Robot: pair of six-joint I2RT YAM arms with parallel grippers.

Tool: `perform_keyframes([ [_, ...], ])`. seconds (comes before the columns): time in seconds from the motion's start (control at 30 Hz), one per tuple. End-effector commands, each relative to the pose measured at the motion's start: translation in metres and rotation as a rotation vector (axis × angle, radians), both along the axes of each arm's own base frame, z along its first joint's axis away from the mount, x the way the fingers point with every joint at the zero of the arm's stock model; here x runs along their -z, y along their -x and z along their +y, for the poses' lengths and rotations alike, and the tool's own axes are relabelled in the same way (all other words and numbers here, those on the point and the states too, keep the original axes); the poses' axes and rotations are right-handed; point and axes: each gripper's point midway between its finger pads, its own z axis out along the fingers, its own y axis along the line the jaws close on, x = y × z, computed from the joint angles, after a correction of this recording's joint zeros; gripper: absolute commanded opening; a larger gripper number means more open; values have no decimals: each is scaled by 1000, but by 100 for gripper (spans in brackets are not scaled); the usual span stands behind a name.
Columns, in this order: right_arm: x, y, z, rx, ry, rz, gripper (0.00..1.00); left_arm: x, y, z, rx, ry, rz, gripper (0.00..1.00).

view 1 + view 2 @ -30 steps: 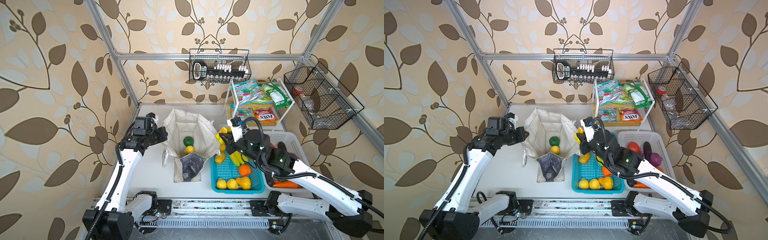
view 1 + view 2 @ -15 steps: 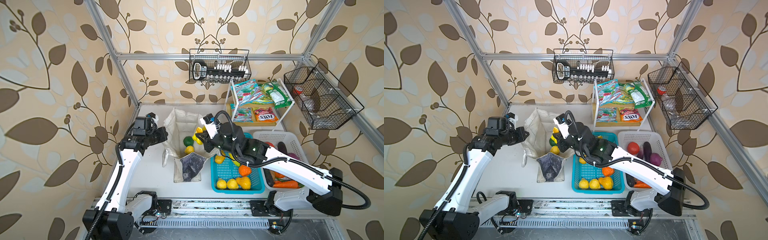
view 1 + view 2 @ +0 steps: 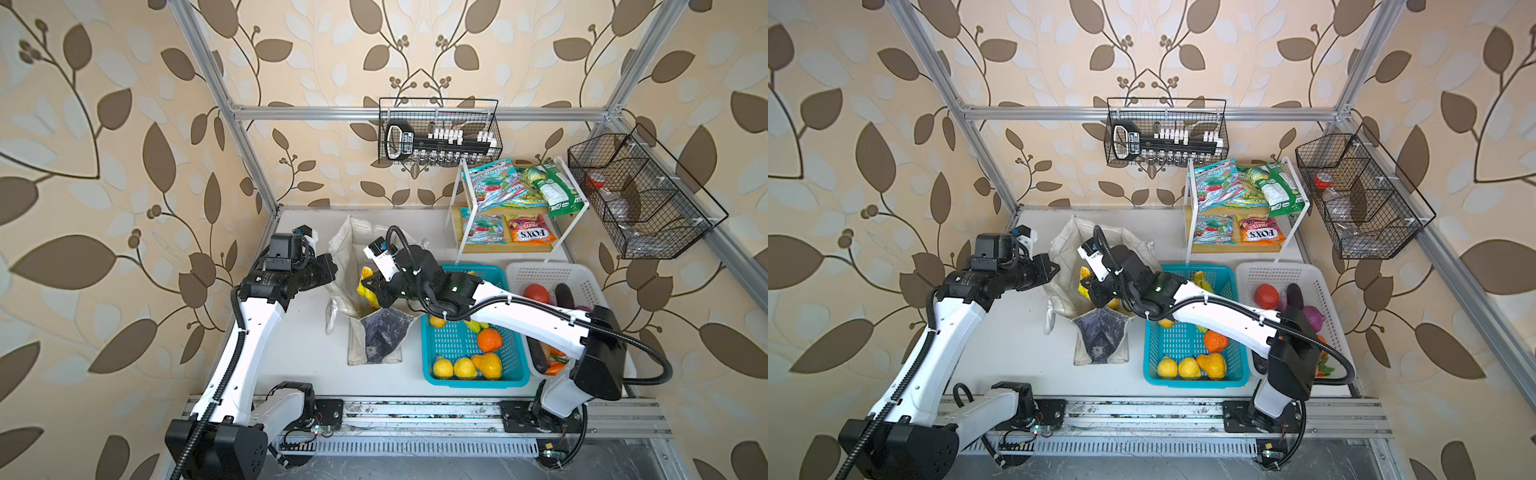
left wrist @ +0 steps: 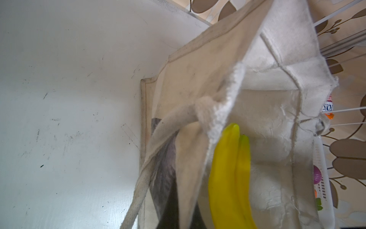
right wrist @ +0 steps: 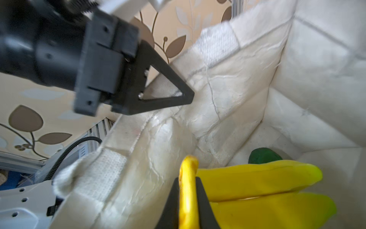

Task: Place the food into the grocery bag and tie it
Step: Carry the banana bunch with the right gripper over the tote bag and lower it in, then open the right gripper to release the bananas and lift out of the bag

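The off-white grocery bag (image 3: 353, 245) (image 3: 1069, 245) stands open at mid table. My left gripper (image 3: 330, 270) (image 3: 1054, 266) is shut on its left rim and holds the mouth open; its black fingertip (image 5: 186, 97) shows on the rim in the right wrist view. My right gripper (image 3: 376, 286) (image 5: 188, 208) is shut on the stem of a yellow banana bunch (image 3: 365, 282) (image 3: 1084, 277) (image 5: 257, 178) (image 4: 227, 178), which hangs inside the bag's mouth. A green round fruit (image 5: 264, 155) lies at the bag's bottom. Snack packets (image 3: 496, 187) lie on the white shelf rack.
A turquoise basket (image 3: 432, 365) right of the bag holds lemons (image 3: 442, 368), a pear (image 3: 488, 365) and an orange fruit (image 3: 489, 340). A white basket (image 3: 548, 272) with vegetables stands further right. The orange FOX'S packet (image 3: 530, 235) lies on the rack's lower shelf. Wire baskets hang on the walls.
My right arm has swung left from above the turquoise basket, carrying the banana bunch, and has lowered it into the bag's mouth. The left arm has stayed put.
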Motion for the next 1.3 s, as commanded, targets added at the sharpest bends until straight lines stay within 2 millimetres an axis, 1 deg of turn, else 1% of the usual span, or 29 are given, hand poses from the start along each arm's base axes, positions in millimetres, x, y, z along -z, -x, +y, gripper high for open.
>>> perform_keyframes([
  [0.0, 1, -5, 12, -46, -47, 44, 10, -13, -5, -2, 17, 21, -64, 0],
  [0.13, 27, -13, 11, -15, 13, 51, 10, -14, -5, -5, 22, 36, -69, 0],
  [0.2, 43, -19, 11, -5, 59, 82, 10, -15, -4, -6, 29, 44, -70, 0],
  [0.33, 71, -24, 12, -9, 114, 140, 9, -16, -4, -7, 32, 45, -75, 0],
  [0.47, 91, -18, 17, -15, 121, 153, 10, -20, -3, -10, 51, 52, -90, 0],
  [0.67, 127, -23, 16, 19, 192, 227, 11, -17, -4, -7, 39, 42, -85, 0],
  [0.7, 131, -23, 15, 21, 202, 237, 12, -17, -4, -7, 38, 40, -82, 0],
  [0.83, 145, -29, 13, 51, 235, 248, 16, -17, -3, -2, 19, 18, -89, 0],
  [0.97, 149, -35, 21, 51, 233, 250, 16, -17, -4, 0, 10, 6, -89, 0],
  [1.03, 153, -36, 24, 47, 235, 256, 20, -16, -4, -1, 13, 10, -86, 0],
  [1.07, 155, -37, 25, 50, 237, 260, 24, -16, -4, -1, 13, 9, -85, 0],
  [1.1, 156, -39, 25, 52, 238, 262, 25, -15, -4, -1, 12, 8, -82, 0],
  [1.17, 154, -41, 27, 53, 225, 260, 28, -14, -4, 0, 9, 5, -78, 0],
  [1.27, 144, -43, 28, 56, 213, 250, 37, -13, -5, 0, 8, 5, -78, 0],
])
